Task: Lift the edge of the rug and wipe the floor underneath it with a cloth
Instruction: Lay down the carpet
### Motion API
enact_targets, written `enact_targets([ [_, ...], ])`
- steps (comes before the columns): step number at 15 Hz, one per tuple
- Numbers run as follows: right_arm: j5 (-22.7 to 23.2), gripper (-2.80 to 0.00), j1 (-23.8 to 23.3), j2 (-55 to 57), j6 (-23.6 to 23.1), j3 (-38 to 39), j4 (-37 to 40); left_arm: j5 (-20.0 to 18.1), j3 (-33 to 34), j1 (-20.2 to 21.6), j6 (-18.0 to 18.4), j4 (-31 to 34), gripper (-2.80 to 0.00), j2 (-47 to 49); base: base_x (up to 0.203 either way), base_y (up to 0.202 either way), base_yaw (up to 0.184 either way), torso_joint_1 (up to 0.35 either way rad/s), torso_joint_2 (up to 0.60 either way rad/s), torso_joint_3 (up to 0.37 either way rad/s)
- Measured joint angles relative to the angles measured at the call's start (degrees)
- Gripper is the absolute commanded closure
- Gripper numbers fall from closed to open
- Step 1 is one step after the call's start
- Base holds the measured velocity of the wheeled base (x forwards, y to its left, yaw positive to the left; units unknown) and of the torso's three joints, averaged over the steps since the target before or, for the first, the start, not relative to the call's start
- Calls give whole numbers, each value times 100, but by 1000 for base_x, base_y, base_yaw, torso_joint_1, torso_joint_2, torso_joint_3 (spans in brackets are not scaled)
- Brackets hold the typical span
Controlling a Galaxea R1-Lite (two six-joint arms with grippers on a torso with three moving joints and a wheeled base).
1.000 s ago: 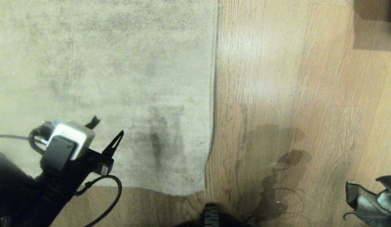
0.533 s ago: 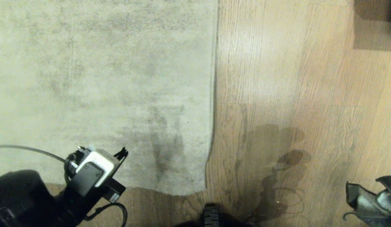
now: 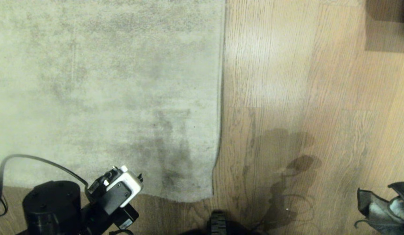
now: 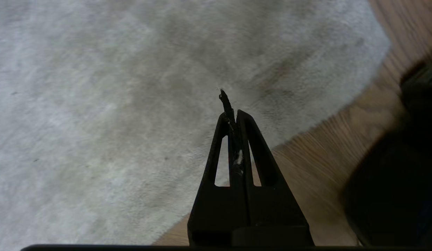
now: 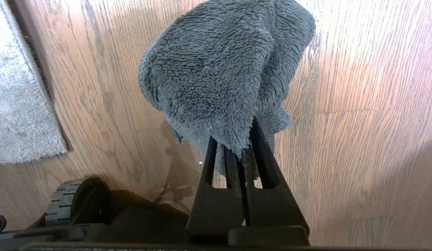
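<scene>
The cloth (image 5: 222,80) is grasped by the right gripper (image 5: 245,139), but the rug edge (image 3: 175,195) lies flat, unlifted, near the clenched, empty left gripper (image 4: 231,111).

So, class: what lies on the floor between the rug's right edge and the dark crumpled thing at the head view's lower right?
Only bare floor with shadows between the rug edge and the dark thing, in the head view.

We see the rug (image 3: 107,81) in pale grey-beige, mottled with darker smudges near its corner. The floor (image 3: 303,81) is light brown wood grain with a slight sheen. The cloth (image 5: 222,73) is fuzzy dark grey-blue.
</scene>
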Motion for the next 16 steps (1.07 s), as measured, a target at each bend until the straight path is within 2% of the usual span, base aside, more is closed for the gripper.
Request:
enact_targets([
  [11, 0, 0, -2, 0, 0, 0, 0, 20, -592, -526, 26, 198, 0, 1351, 0, 0, 0, 0, 0, 0],
  [16, -2, 0, -2, 0, 0, 0, 0, 20, -1152, -616, 16, 201, 0, 2225, 0, 0, 0, 0, 0, 0],
])
